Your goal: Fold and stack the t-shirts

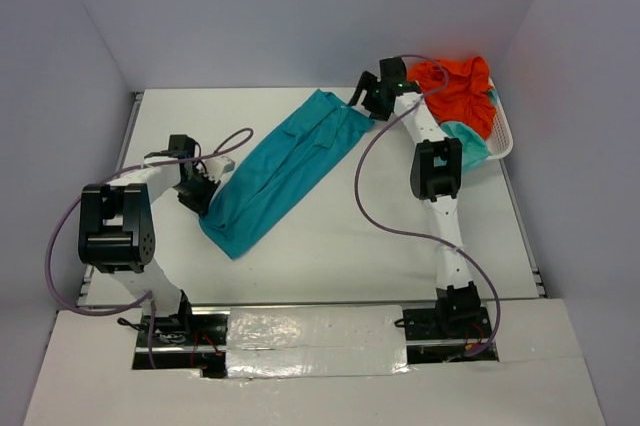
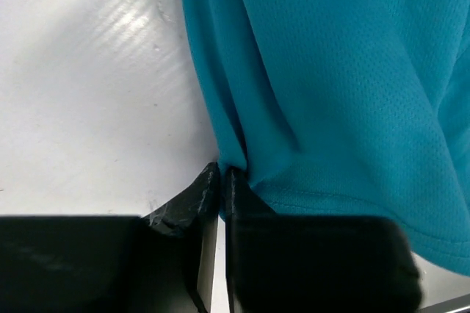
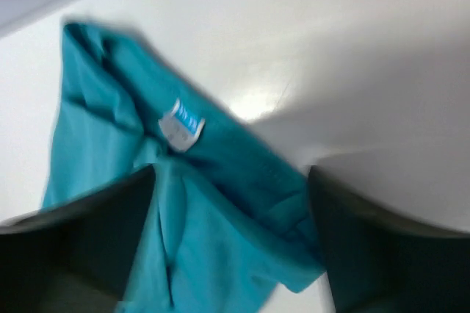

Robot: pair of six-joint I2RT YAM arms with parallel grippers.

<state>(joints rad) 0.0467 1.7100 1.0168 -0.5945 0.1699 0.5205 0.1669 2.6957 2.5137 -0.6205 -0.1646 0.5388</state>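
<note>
Teal t-shirt (image 1: 285,171): 1 long folded strip on surface (image 1: 330,246), mid-fold. Right fingers (image 3: 382,254) open above collar (image 3: 180,126); left fingers (image 2: 242,203) near-closed at hem (image 2: 330,195), hold uncertain. Next, likely: grasp ends, fold across.

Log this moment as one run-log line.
teal blue cloth t-shirt: long strip | left tool: nearly closed at hem, grip unclear | right tool: open over collar end | orange cloth t-shirt: in white mesh basket
</note>
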